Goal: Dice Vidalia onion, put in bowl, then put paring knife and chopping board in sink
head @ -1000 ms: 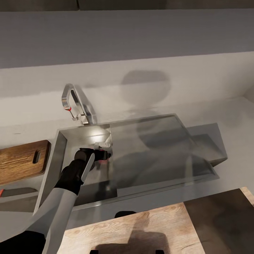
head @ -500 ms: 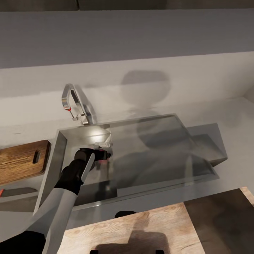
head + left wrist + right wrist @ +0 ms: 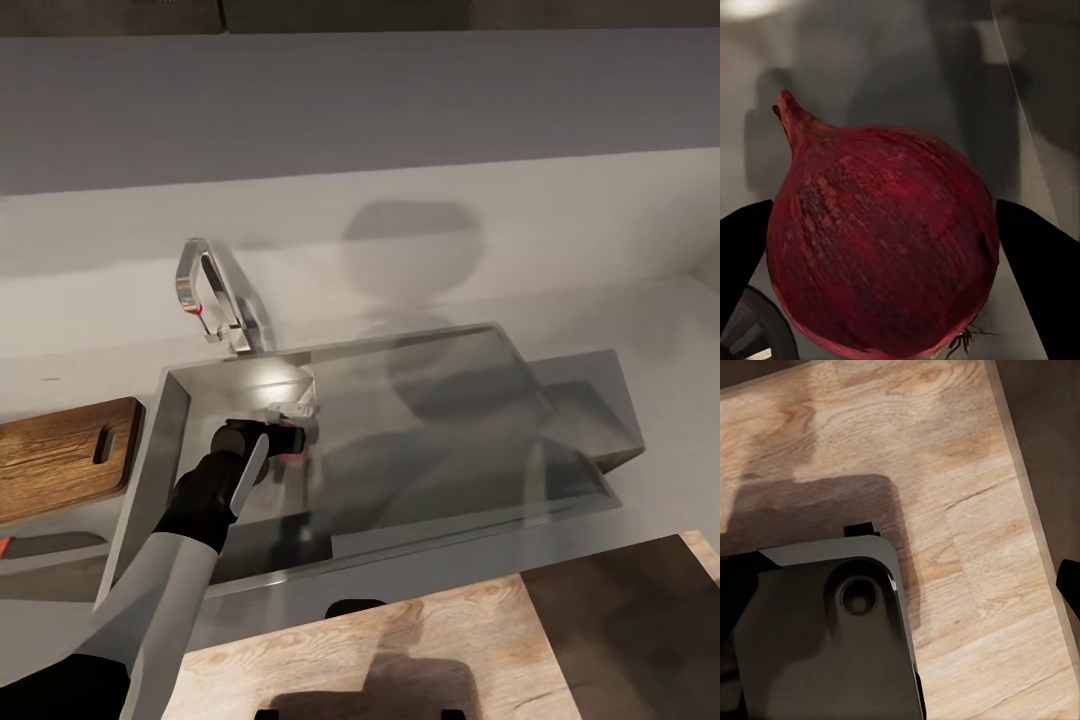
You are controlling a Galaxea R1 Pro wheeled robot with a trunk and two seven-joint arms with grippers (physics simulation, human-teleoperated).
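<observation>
A steel sink (image 3: 560,440) sits in the pale counter (image 3: 640,330); at its 9 o'clock end the left gripper (image 3: 881,247) straddles the onion (image 3: 881,247), jaws apart, flanking it. Judged best: close squarely across its widest part before lifting

Pale wood floor (image 3: 420,640); grey wall (image 3: 360,100) behind.

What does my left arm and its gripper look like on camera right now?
In the head view the left arm has a smooth light-grey shell, then a black wrist section and a black cylindrical gripper body with a pale grey strip along it. The left gripper has plain matte black fingers, flat and blunt, with no markings or cables visible.
</observation>
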